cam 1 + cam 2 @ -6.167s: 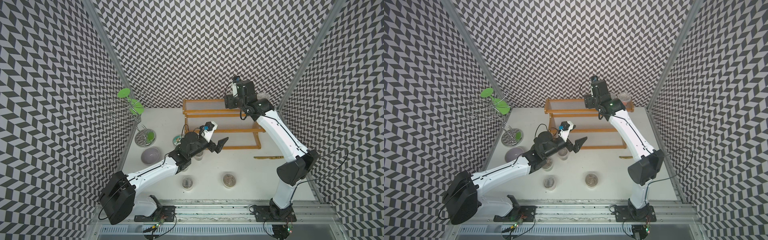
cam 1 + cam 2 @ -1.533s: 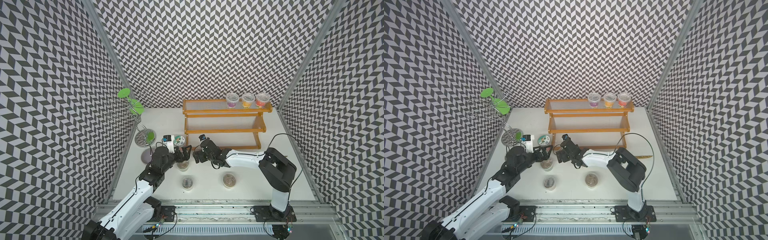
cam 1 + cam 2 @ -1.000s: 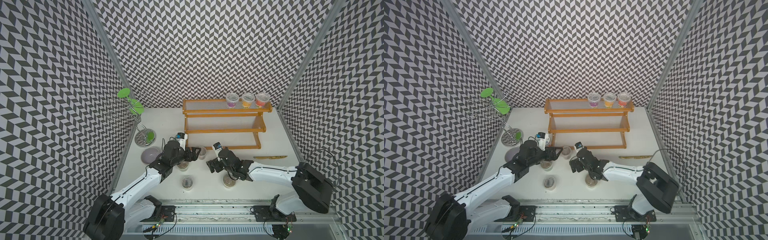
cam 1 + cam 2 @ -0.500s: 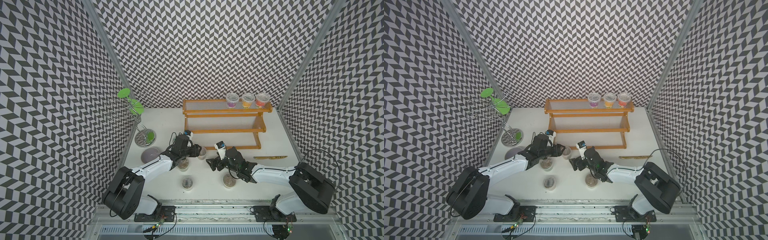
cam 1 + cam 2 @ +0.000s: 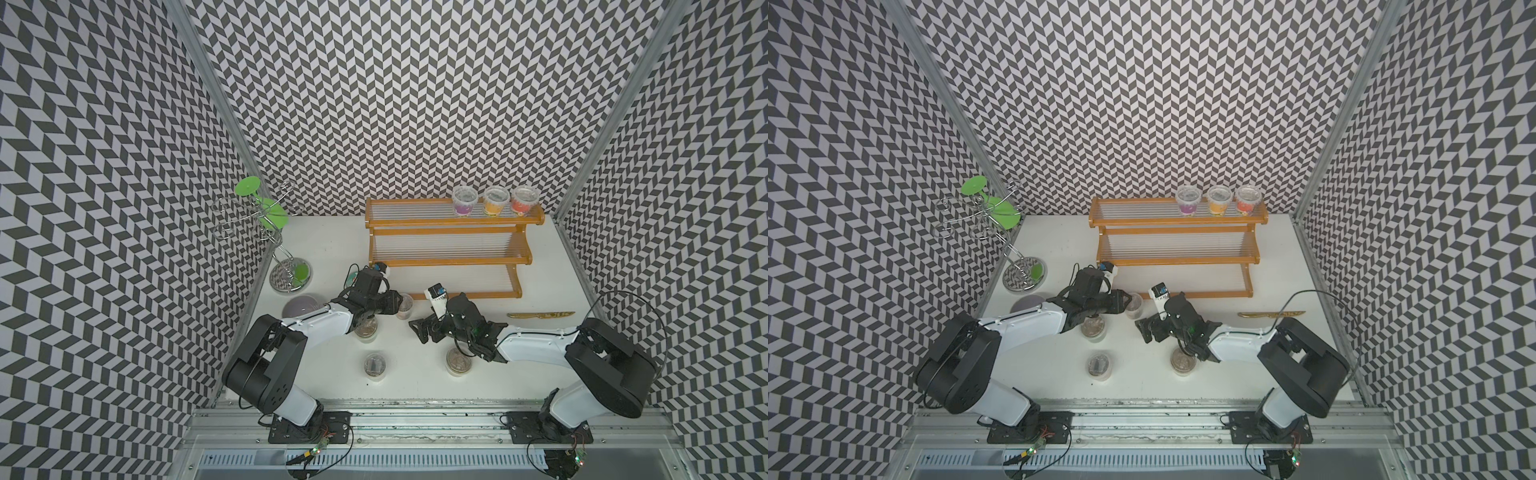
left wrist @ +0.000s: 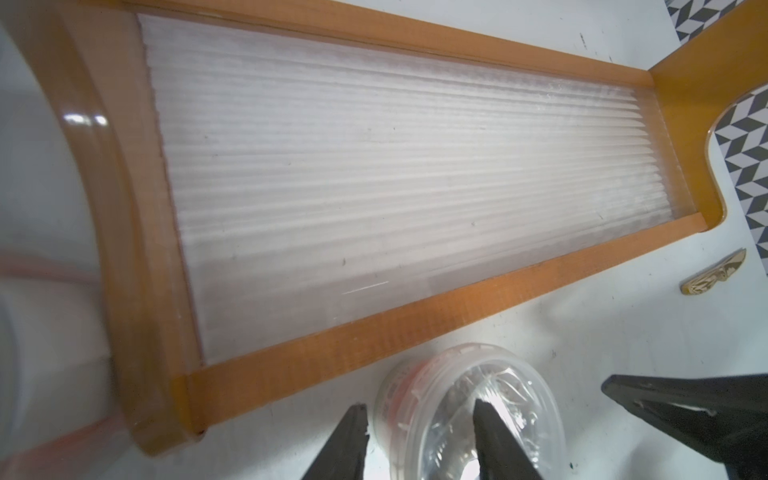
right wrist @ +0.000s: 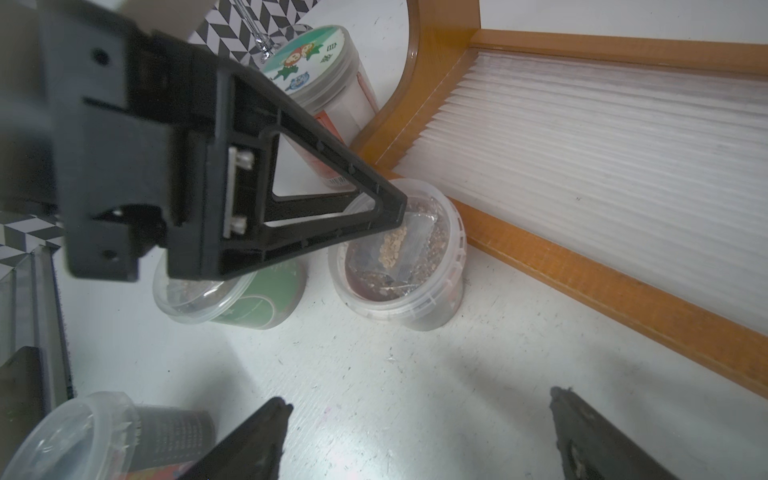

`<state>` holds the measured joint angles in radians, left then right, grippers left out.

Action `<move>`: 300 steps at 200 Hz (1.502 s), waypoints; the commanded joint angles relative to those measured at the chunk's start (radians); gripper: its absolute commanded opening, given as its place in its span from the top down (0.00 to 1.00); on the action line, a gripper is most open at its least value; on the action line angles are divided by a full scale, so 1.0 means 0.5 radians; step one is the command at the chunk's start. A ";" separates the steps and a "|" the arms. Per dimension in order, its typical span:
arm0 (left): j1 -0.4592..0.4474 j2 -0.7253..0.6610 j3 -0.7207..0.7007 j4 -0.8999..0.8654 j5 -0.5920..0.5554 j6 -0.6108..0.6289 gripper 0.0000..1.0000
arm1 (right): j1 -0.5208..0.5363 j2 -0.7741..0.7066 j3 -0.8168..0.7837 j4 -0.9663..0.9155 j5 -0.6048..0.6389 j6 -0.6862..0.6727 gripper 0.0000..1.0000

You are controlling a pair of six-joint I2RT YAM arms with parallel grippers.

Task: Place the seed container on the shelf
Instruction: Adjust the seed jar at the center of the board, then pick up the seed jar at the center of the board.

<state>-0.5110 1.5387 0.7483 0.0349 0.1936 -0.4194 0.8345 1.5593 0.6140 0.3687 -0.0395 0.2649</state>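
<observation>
The left arm lies low over the white table (image 5: 332, 249). Its white forearm is stretched from the front rail toward the left front corner of the shelf, a stepped rack with an orange-brown wooden frame and clear ribbed tiers (image 5: 449, 262). The wrist is turned so that the left gripper (image 5: 397, 302) points along the front of the shelf. Its jaws stand narrow and close on the seed container, a small clear plastic tub with a packet of pale seeds inside (image 5: 405, 306). In the left wrist view one black finger (image 6: 349, 440) lies against the outside of the tub's wall and the other one stands over its top. The tub stands upright on the table, just in front of the lowest tier of the shelf and near its left end, not on the shelf.

Further along the front of the shelf, the right arm also lies low, with the elbow folded and the forearm reaching toward the tub. The right gripper (image 5: 417, 331) hovers near the tub but apart from it, with the jaws spread wide and nothing between them.
</observation>
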 commanded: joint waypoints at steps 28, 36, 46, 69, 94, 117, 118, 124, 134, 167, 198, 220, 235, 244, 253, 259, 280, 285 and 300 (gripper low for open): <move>-0.066 -0.020 -0.011 0.005 0.260 0.146 0.61 | -0.019 0.007 -0.019 0.174 0.079 -0.246 0.02; -0.076 -0.023 -0.009 -0.015 0.298 0.140 0.63 | -0.026 -0.008 -0.030 0.194 0.082 -0.288 0.02; -0.091 -0.038 -0.021 -0.018 0.351 0.128 0.64 | -0.041 -0.025 -0.043 0.207 0.077 -0.327 0.02; -0.114 -0.082 -0.056 -0.008 0.439 0.063 0.68 | -0.088 -0.072 -0.063 0.168 0.019 -0.378 0.03; -0.138 -0.135 -0.096 0.007 0.453 -0.023 0.71 | -0.101 -0.132 -0.118 0.129 -0.088 -0.503 0.03; -0.153 -0.185 -0.149 0.068 0.451 -0.073 0.71 | -0.098 -0.201 -0.290 0.353 -0.164 -0.655 0.04; -0.153 -0.186 -0.152 0.070 0.451 -0.074 0.71 | -0.098 -0.204 -0.299 0.366 -0.161 -0.658 0.03; -0.155 -0.192 -0.159 0.078 0.453 -0.081 0.71 | -0.100 -0.214 -0.345 0.448 -0.144 -0.675 0.03; -0.156 -0.192 -0.162 0.080 0.452 -0.082 0.71 | -0.098 -0.228 -0.392 0.535 -0.141 -0.734 0.03; -0.155 -0.194 -0.148 0.057 0.324 -0.093 0.63 | -0.101 -0.194 -0.393 0.607 -0.013 -0.882 0.03; -0.122 -0.167 -0.087 -0.004 0.254 -0.079 0.64 | -0.101 -0.170 -0.316 0.515 0.021 -1.021 0.03; -0.076 -0.143 -0.082 0.020 0.312 -0.091 0.64 | -0.108 -0.146 -0.252 0.404 -0.044 -1.077 0.03; -0.075 -0.119 -0.070 0.048 0.362 -0.082 0.64 | -0.110 -0.116 -0.206 0.339 -0.101 -1.078 0.03; -0.072 -0.095 -0.060 0.061 0.405 -0.077 0.63 | -0.110 -0.098 -0.200 0.334 -0.155 -1.074 0.03; -0.075 -0.070 -0.047 0.067 0.435 -0.070 0.63 | -0.110 -0.072 -0.203 0.358 -0.179 -1.057 0.03; -0.073 -0.050 -0.038 0.063 0.442 -0.065 0.63 | -0.110 -0.053 -0.211 0.379 -0.182 -1.045 0.03; -0.073 -0.005 -0.032 0.059 0.444 -0.050 0.63 | -0.124 0.003 -0.217 0.436 -0.188 -0.984 0.03; -0.073 0.003 -0.032 0.059 0.445 -0.047 0.63 | -0.131 0.012 -0.212 0.438 -0.195 -0.959 0.02; -0.074 0.014 -0.033 0.055 0.442 -0.039 0.63 | -0.165 0.036 -0.191 0.436 -0.285 -0.909 0.01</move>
<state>-0.5484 1.5295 0.7063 0.0494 0.3954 -0.4614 0.7742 1.5547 0.5030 0.5461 -0.1192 -0.2344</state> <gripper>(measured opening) 0.371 0.982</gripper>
